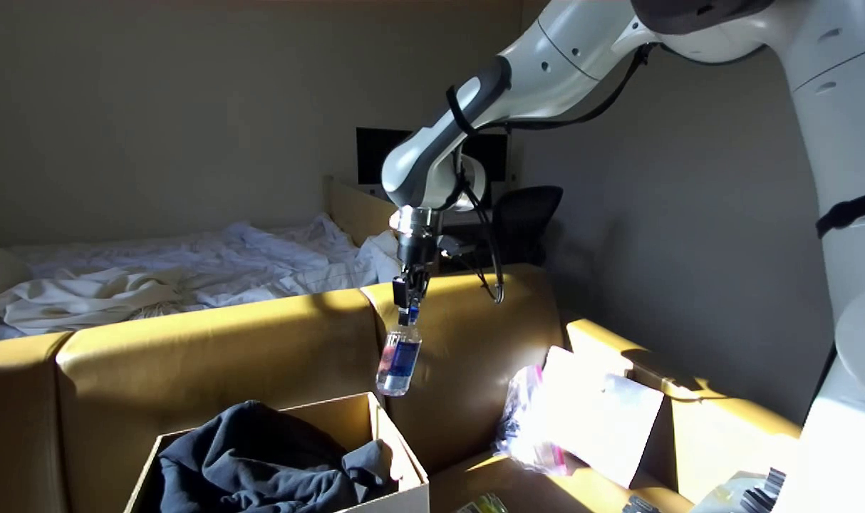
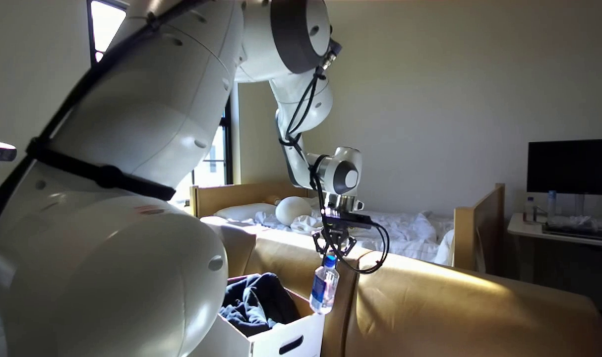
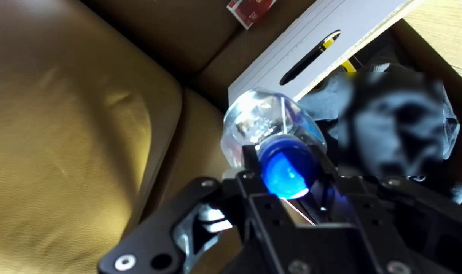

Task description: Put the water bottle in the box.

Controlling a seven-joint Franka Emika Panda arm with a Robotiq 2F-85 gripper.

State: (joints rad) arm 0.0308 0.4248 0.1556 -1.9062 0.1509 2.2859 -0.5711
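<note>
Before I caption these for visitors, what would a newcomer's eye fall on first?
Probably the white arm, looming large in both exterior views. Next, the blue-capped bottle, tilted in the claw near a corner of the box. Then the dark cloth bunched in that box, in front of the yellow backrest.

In an exterior view, the fabric (image 1: 261, 467) lies in the box (image 1: 411, 502), before the sofa backrest (image 1: 211, 349); the bed (image 1: 240, 249) stands behind that. The water bottle (image 1: 400, 362), in the gripper (image 1: 408, 313), hangs near the box's far right corner.

tan sofa (image 1: 211, 356) | rumpled white bedding (image 1: 261, 256) behind it | black monitor (image 2: 573, 168) on desk (image 2: 521, 228) | dark chair (image 1: 526, 219) | red packet (image 3: 252, 12)
</note>
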